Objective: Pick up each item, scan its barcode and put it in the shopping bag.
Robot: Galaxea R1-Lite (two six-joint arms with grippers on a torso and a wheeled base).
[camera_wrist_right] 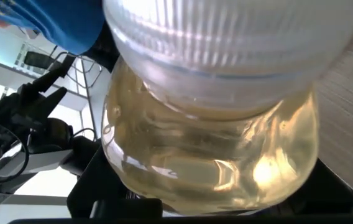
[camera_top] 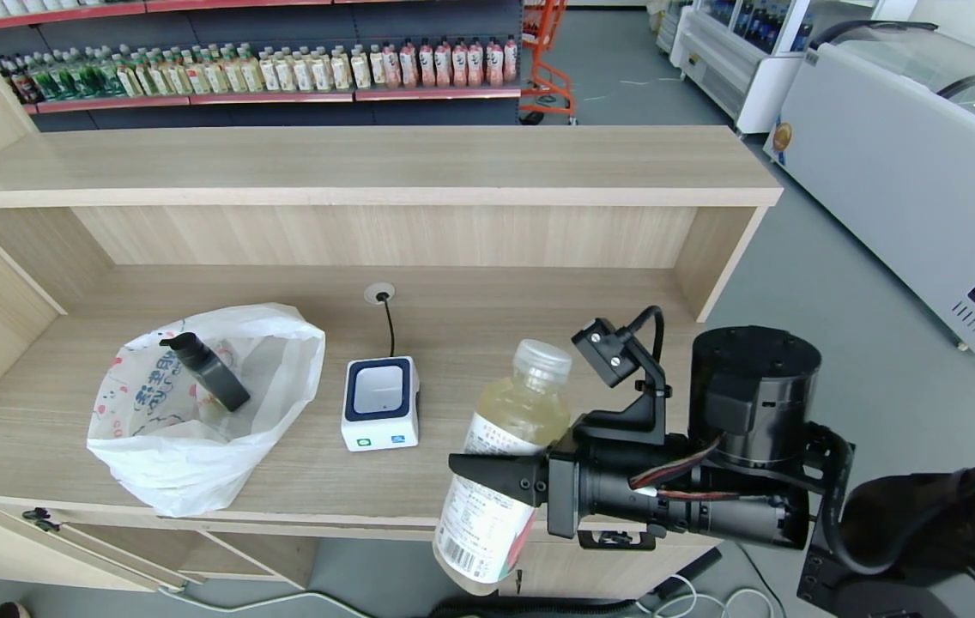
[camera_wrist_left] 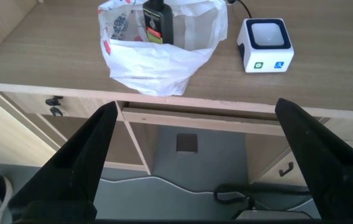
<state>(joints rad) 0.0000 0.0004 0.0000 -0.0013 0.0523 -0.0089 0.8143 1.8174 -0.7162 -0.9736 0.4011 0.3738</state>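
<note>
Pale yellow drink fills the clear bottle, which hangs over the near edge of the wooden counter, clamped across its labelled middle by the right gripper coming in from the robot's right. One black finger lies over the label's front. The bottle's long axis runs from its base, low at the counter's edge, up and away to the white cap, leaning slightly right. A barcode shows near the base. Close up, the right wrist view shows the bottle's shoulder. The left gripper hangs in front of the counter's edge, fingers wide apart and holding nothing. Further in, just left of the bottle with bare wood between, sits the white scanner, its cable running back. Left of that, the white shopping bag stands open with a dark pump bottle inside. Beyond the counter, a shelf of drinks.
</note>
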